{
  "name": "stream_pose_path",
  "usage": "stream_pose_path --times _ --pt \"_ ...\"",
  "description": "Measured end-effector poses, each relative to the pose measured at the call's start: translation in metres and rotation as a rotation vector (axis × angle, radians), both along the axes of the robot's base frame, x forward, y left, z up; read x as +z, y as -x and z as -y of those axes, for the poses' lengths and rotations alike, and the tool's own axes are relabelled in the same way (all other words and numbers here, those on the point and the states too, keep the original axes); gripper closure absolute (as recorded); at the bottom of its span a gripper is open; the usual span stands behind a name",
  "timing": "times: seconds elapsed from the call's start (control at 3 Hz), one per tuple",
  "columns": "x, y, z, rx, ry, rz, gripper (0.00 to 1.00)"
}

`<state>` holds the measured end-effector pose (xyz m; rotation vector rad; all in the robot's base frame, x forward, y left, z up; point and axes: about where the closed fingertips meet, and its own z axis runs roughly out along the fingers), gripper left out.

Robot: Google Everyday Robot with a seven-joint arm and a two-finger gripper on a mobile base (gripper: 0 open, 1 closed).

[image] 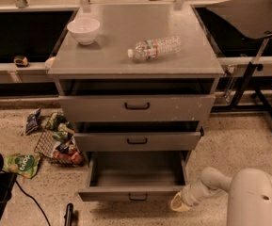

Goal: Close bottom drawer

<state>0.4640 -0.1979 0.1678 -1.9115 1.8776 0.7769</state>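
- The cabinet [135,60] could be rocked by a too hard push, and the bottle [154,47] lying on its top could be set rolling.
- The bottom drawer [131,193] is seen pulled far out, low at the floor. If it is pressed at one corner only, it could be skewed and jammed.
- The gripper [178,202] is held just beside the drawer's right front corner. Whether it is spread or pressed together cannot be told. The panel could be missed and the floor scraped.
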Motion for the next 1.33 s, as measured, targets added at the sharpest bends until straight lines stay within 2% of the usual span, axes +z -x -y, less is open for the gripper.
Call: stream_pose_path --times 0.33,1.0,1.33 --pt "-0.003 -0.015 0.002 -0.001 0.003 0.041 0.58" --pt "-0.003 -0.028 0.006 -0.001 -0.005 0.074 0.12" --pt "-0.003 -0.028 0.006 -0.001 -0.005 0.074 0.0"
